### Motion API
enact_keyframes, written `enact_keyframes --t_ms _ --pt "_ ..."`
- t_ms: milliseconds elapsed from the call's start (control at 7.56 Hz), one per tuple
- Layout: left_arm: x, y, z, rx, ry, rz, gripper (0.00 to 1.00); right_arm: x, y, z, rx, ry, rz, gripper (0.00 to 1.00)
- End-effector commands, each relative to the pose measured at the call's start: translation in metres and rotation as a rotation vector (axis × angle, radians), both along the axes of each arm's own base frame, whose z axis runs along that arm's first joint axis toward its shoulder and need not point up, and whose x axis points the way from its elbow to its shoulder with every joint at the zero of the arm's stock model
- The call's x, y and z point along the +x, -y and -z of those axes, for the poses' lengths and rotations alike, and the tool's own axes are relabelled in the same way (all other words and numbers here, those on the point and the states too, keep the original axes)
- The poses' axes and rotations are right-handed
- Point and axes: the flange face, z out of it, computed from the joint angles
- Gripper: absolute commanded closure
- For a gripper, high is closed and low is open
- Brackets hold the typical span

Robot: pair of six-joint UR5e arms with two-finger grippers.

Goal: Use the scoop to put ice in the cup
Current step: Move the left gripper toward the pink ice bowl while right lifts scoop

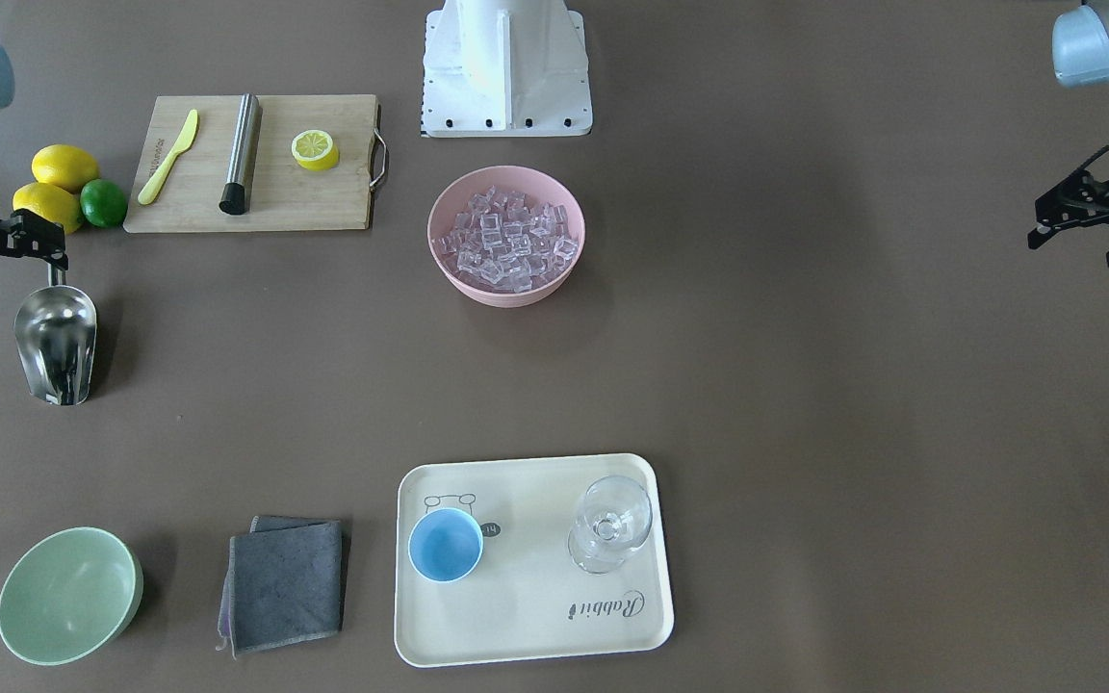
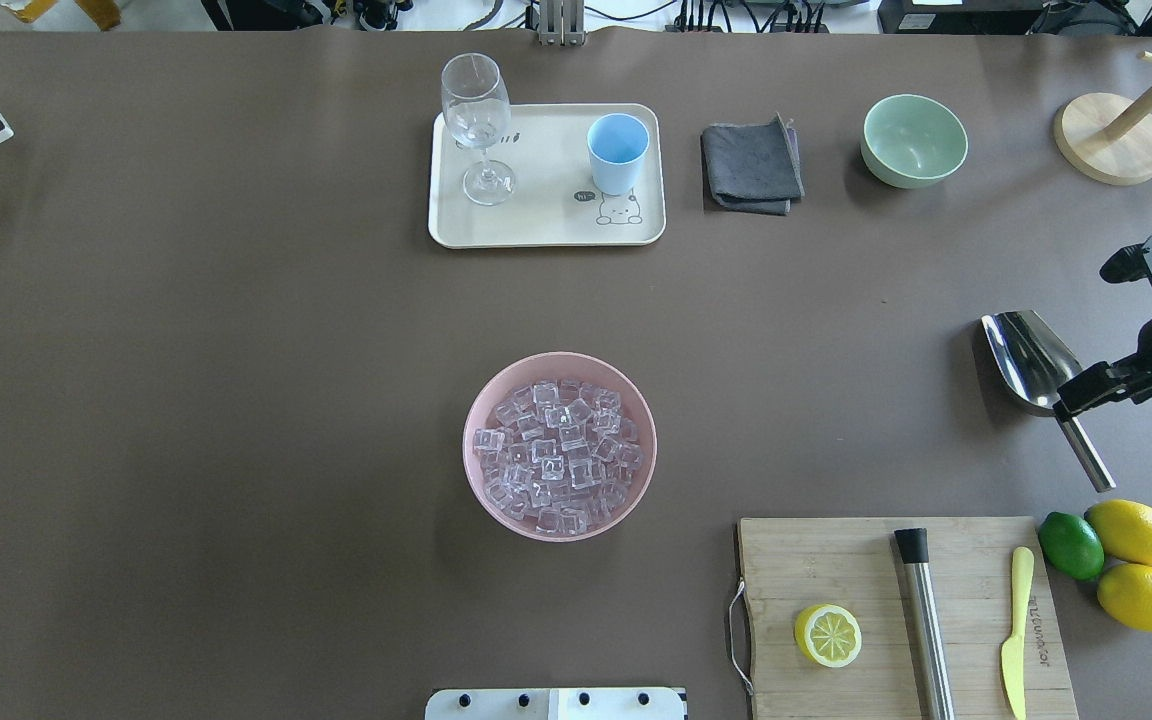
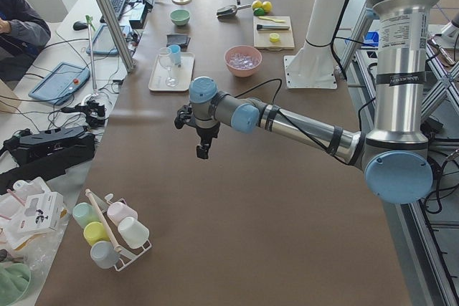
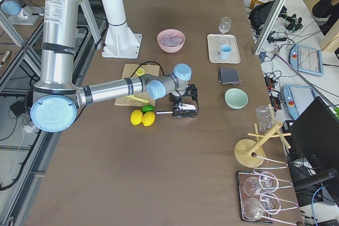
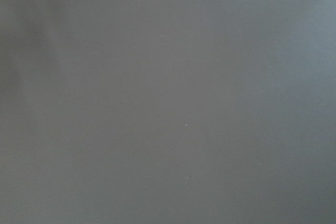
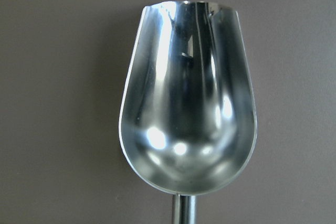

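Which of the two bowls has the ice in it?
The pink bowl at mid-table, heaped with clear ice cubes. The pale green bowl beside the grey cloth is empty.

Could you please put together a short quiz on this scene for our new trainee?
1. True or false: the scoop holds ice.
2. What shares the tray with the cup? A: wine glass; B: green bowl; C: grey cloth.
3. Fill in: the ice lies in a ___ bowl.
Key: 1 false; 2 A; 3 pink.
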Motion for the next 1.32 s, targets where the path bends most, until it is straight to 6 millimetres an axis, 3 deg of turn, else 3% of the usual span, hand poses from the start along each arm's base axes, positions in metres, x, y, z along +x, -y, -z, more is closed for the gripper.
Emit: enact_keyframes --t_ms 0,397,529,794,926,1059,1191 --pt "0.058 -0.012 0.059 0.148 -0.064 -0.126 0.02 -0.014 -0.026 -0.014 -0.029 -0.017 0.057 0.00" --pt "0.123 -0.029 0.132 0.285 -0.135 -0.254 0.02 -0.020 -0.033 -0.030 -0.057 -0.037 0.078 0.00" --pt "0.133 -0.031 0.137 0.301 -0.148 -0.270 0.02 -0.022 -0.032 -0.038 -0.069 -0.045 0.079 0.00" --pt "0.153 -0.039 0.167 0.399 -0.217 -0.310 0.02 -0.025 -0.032 -0.048 -0.089 -0.055 0.084 0.01" --pt "0.165 -0.047 0.174 0.485 -0.268 -0.335 0.02 -0.025 -0.032 -0.048 -0.090 -0.055 0.083 0.12" --pt "0.179 -0.051 0.187 0.525 -0.294 -0.359 0.02 -0.029 -0.028 -0.044 -0.091 -0.046 0.082 0.32" --pt "0.202 -0.048 0.196 0.538 -0.310 -0.387 0.02 -0.032 -0.026 -0.040 -0.106 -0.042 0.068 0.36"
